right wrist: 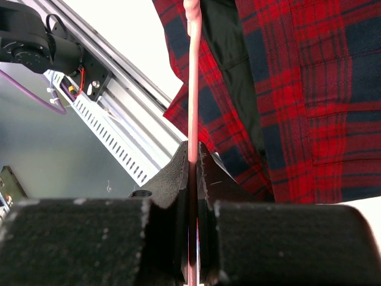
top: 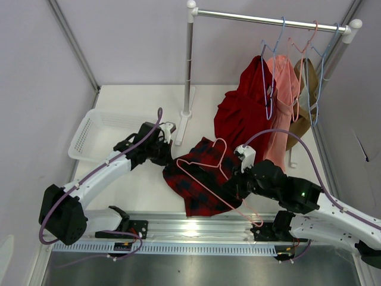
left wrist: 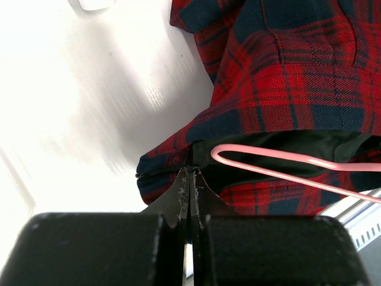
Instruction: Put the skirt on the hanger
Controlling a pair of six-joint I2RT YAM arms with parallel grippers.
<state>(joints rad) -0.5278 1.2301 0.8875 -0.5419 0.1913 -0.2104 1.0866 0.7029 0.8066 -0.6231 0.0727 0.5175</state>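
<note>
The red-and-black plaid skirt (top: 196, 196) lies on the table between the arms, lifted at its left edge. The pale-pink wire hanger (top: 205, 183) lies across it, hook pointing to the rack. My left gripper (top: 169, 156) is shut on the skirt's dark waistband edge (left wrist: 191, 162); in the left wrist view one end of the hanger (left wrist: 268, 164) sits in the skirt's (left wrist: 286, 71) opening over the black lining. My right gripper (top: 239, 185) is shut on the hanger wire (right wrist: 192, 89), with the skirt (right wrist: 309, 89) just to its left.
A white basket (top: 95, 134) stands at the left. A clothes rack (top: 189, 65) at the back holds a plain red garment (top: 241, 113), a salmon-pink one (top: 284, 95) and blue hangers (top: 268, 53). An aluminium rail (top: 196, 229) runs along the near edge.
</note>
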